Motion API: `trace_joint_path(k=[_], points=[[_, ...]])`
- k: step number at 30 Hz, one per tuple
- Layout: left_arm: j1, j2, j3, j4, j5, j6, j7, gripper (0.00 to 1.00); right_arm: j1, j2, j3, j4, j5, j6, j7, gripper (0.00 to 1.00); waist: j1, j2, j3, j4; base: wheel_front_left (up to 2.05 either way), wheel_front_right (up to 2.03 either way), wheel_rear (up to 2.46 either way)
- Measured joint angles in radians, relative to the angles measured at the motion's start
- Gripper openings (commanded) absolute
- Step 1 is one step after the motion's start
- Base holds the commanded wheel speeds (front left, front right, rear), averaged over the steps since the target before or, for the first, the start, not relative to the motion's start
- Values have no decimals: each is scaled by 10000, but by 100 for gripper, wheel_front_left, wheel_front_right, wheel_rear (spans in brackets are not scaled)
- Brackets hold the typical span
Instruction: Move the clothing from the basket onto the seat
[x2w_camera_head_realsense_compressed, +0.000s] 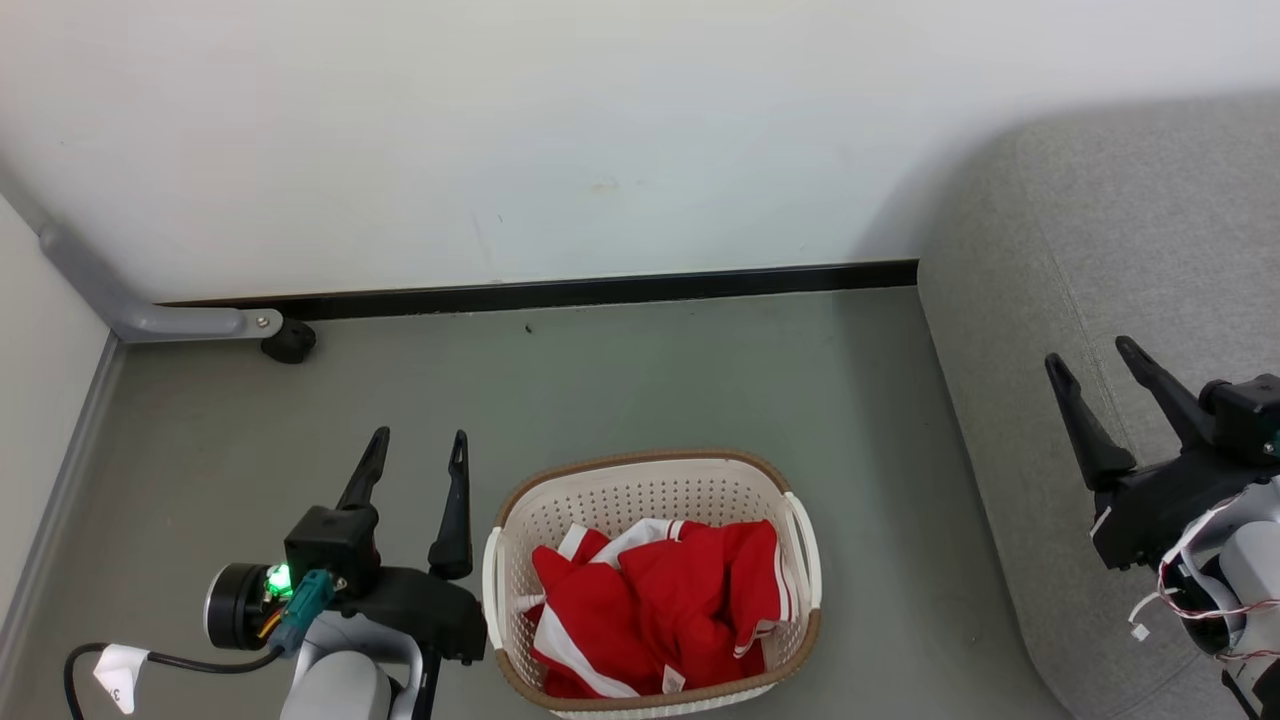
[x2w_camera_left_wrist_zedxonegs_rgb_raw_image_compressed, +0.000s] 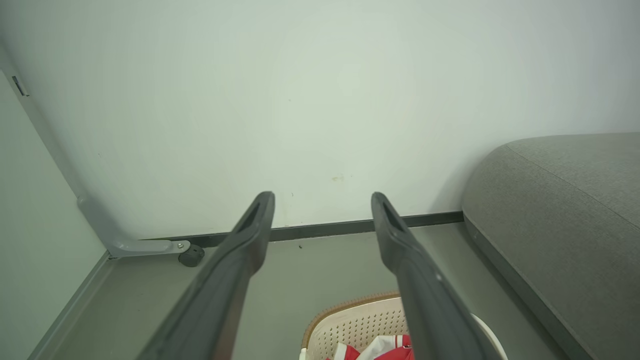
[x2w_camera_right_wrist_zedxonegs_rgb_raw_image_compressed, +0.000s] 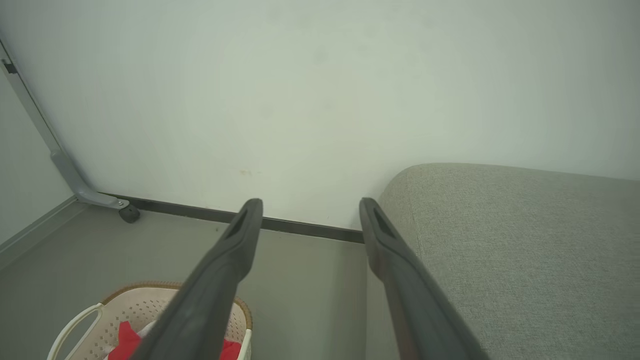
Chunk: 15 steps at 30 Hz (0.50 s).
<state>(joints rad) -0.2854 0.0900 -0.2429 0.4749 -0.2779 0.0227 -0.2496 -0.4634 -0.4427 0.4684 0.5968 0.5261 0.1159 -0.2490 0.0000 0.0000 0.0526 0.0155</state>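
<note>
Red clothing (x2w_camera_head_realsense_compressed: 665, 605) with white stripes lies crumpled inside the cream perforated basket (x2w_camera_head_realsense_compressed: 640, 482), which stands on the grey floor. A corner of the clothing (x2w_camera_left_wrist_zedxonegs_rgb_raw_image_compressed: 385, 350) and the basket (x2w_camera_left_wrist_zedxonegs_rgb_raw_image_compressed: 350, 320) show low in the left wrist view; the right wrist view catches the basket (x2w_camera_right_wrist_zedxonegs_rgb_raw_image_compressed: 135, 305) and the clothing (x2w_camera_right_wrist_zedxonegs_rgb_raw_image_compressed: 125, 342) at its lower left. My left gripper (x2w_camera_head_realsense_compressed: 418, 448) hovers open just left of the basket, nothing between its fingers. My right gripper (x2w_camera_head_realsense_compressed: 1090, 358) hangs open over the grey seat (x2w_camera_head_realsense_compressed: 1120, 230) at the right, holding nothing.
A white wall with a dark baseboard (x2w_camera_head_realsense_compressed: 600, 292) closes the far side. A grey metal bracket with a black stopper (x2w_camera_head_realsense_compressed: 288, 342) sits at the left corner, where a side wall (x2w_camera_head_realsense_compressed: 40, 400) runs. Bare floor (x2w_camera_head_realsense_compressed: 700, 380) lies between basket, wall and seat.
</note>
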Motion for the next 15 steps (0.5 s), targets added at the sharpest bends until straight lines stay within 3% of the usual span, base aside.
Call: trace_joint_path(k=[15], points=[[-13, -219, 378, 167, -8, 54, 0, 100, -185, -125, -591, -88, -286, -115, -2, 100, 0, 0, 209, 94, 0, 0, 0]])
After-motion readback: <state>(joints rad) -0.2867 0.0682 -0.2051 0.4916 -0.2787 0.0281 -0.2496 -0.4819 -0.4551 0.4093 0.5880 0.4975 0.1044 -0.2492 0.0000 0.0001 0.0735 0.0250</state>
